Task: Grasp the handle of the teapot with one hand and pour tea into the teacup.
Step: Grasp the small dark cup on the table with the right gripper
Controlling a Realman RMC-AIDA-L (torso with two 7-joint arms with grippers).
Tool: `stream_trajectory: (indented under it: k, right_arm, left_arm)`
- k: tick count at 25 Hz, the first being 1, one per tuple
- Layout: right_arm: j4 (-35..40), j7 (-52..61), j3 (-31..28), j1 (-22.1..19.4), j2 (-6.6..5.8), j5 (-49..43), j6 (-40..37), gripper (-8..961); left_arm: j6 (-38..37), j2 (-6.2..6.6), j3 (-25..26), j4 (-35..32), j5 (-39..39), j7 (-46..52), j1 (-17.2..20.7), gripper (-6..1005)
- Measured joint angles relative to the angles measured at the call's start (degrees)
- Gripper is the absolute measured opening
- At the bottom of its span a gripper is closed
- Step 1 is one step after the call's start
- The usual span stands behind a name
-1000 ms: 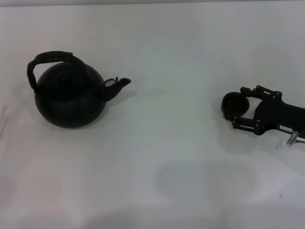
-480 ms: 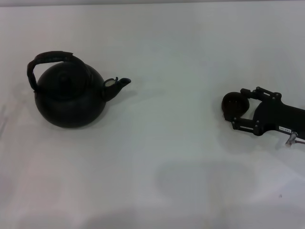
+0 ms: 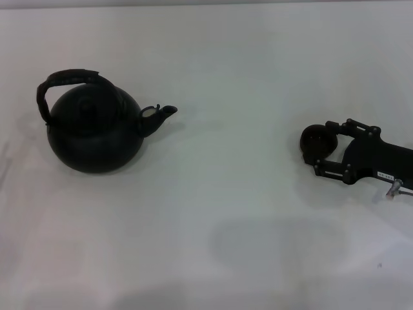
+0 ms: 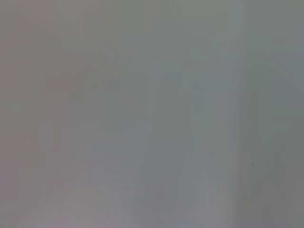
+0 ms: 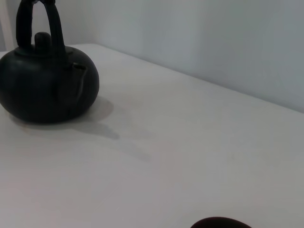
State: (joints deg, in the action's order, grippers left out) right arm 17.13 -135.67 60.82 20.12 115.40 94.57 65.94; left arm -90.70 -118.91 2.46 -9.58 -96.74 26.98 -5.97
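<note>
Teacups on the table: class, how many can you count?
1. The teacup sits on the table's right side, between the right gripper's fingers, far from the teapot.

The teapot (image 3: 94, 132) was seen to be black all over, with its handle (image 3: 66, 78) wrapped in a slightly brownish, textured band and a pale patch shown at the spout's mouth. The teacup (image 3: 317, 142) was coloured black-brown, and the right gripper (image 3: 328, 147) was black with a small white label. The table (image 3: 245, 77) was plain white, unpatterned.
</note>
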Motion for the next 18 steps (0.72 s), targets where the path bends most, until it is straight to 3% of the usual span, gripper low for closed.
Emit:
stream_trajectory:
  k: [8, 13, 18]
  right_arm:
    - [-0.09, -0.27, 0.00, 0.01, 0.07, -0.01, -0.14, 838]
    - [-0.09, -0.28, 0.06, 0.01, 0.09, -0.01, -0.12, 718]
    - [0.03, 0.15, -0.09, -0.02, 0.09, 0.03, 1.43, 718]
  left_arm:
    - [0.00, 0.00, 0.00, 0.01, -0.10, 0.00, 0.00, 714]
    - [0.00, -0.07, 0.00, 0.01, -0.12, 0.00, 0.00, 714]
    - [0.00, -0.10, 0.00, 0.01, -0.12, 0.00, 0.06, 713]
